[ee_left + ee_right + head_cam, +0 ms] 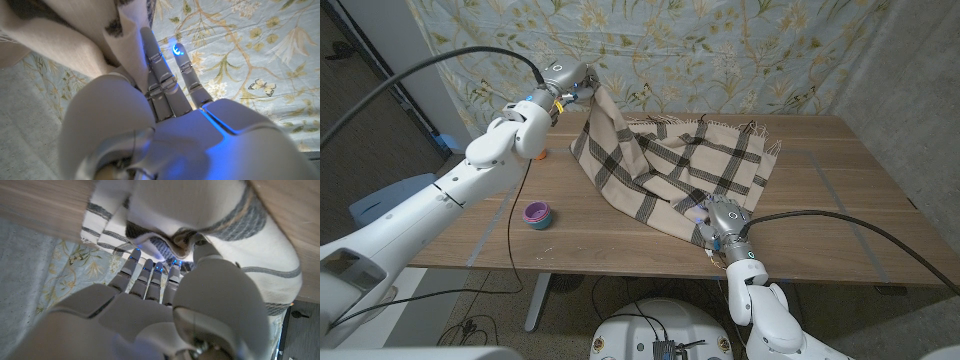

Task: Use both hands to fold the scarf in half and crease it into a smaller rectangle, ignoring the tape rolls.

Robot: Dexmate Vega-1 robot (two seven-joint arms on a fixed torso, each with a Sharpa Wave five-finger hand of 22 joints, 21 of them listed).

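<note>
A beige scarf (670,165) with dark plaid stripes lies partly on the wooden table (840,200) and partly lifted. My left hand (565,82) holds one end high above the table's back left, so the cloth hangs down in a slope. The scarf (60,40) drapes over that hand's fingers (160,75) in the left wrist view. My right hand (720,218) touches the scarf's near corner by the table's front edge. In the right wrist view, the scarf (200,225) bunches over my fingers (150,277).
A purple tape roll (537,213) sits on the table's left part, to the left of the cloth. A small orange thing (542,154) lies near my left arm. A floral curtain (770,50) hangs behind the table.
</note>
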